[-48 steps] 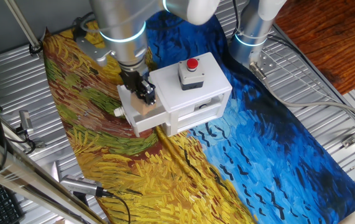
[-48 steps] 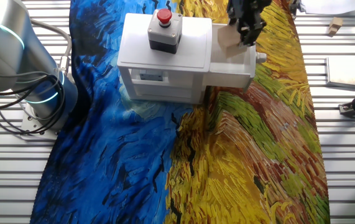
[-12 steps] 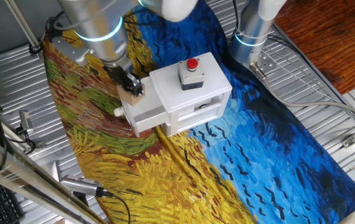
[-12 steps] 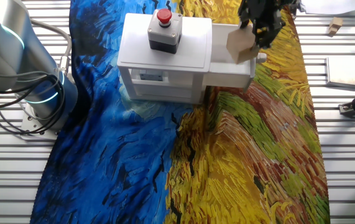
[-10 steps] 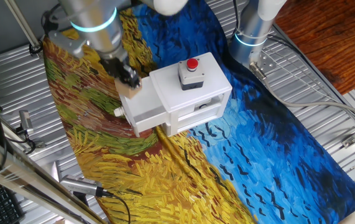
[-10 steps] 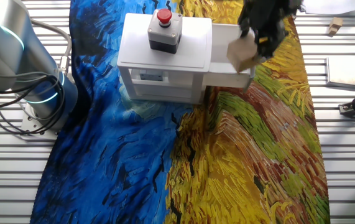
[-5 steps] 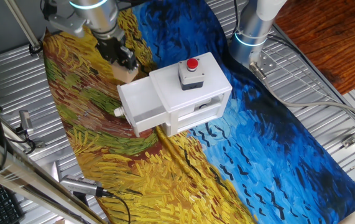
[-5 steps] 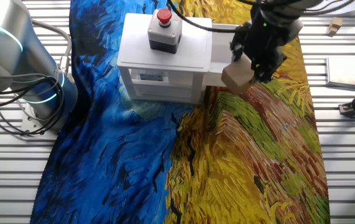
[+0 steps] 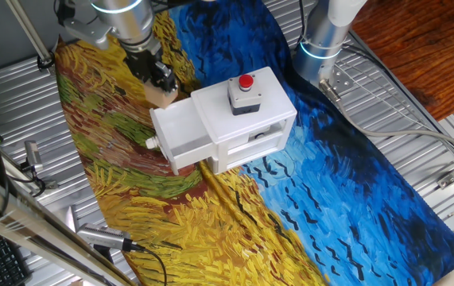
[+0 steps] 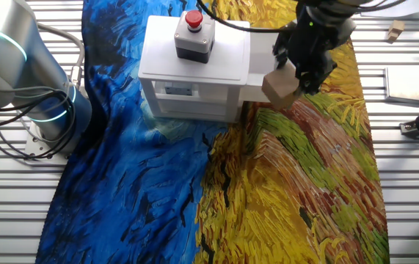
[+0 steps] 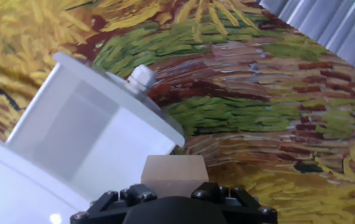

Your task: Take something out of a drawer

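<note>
The tool was clenched on the small tan wooden block, holding it in the air just outside the drawer, beside the drawer's long side. The white drawer stood pulled out of the white box, its round knob at the front, nothing showing inside it in the hand view. A red push button sat on top of the box. Box and drawer rested on the painted cloth covering the desk.
</note>
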`<state>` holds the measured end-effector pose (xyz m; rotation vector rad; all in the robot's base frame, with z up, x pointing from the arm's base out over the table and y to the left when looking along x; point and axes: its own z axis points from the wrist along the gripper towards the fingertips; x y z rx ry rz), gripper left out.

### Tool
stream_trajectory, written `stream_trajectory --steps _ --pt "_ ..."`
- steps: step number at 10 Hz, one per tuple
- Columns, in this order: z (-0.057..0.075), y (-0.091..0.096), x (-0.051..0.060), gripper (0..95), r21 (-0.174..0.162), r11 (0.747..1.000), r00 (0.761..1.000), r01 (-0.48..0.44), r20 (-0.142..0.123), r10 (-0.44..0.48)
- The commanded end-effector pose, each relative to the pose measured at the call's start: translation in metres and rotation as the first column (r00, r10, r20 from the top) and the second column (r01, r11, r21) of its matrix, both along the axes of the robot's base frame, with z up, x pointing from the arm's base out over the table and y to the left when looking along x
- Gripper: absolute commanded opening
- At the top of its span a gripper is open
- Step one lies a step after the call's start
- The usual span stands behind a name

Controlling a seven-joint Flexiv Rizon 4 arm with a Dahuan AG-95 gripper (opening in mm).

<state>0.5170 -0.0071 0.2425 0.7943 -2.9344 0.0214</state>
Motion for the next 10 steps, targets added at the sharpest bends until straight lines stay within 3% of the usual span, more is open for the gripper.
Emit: stream_trajectory --steps 1,3,5,6,8,10 --pt "-0.001 0.0 -0.001 0.0 -0.005 0.999 0.998 0.054 0.011 -0.054" --pt "0.0 -0.01 0.0 0.0 -0.007 0.999 0.999 0.054 0.008 -0.054" --pt "0.001 -0.044 0.001 0.0 0.01 1.0 1.0 -0.016 0.002 0.016" --pt "-0.001 -0.072 -0.001 0.0 0.012 0.998 0.998 -0.058 0.001 0.058" --pt "-0.013 -0.108 -0.005 0.0 0.024 0.994 0.995 -0.104 0.009 0.104" --pt "-0.016 -0.114 -0.005 0.0 0.028 0.995 0.996 -0.09 0.012 0.09"
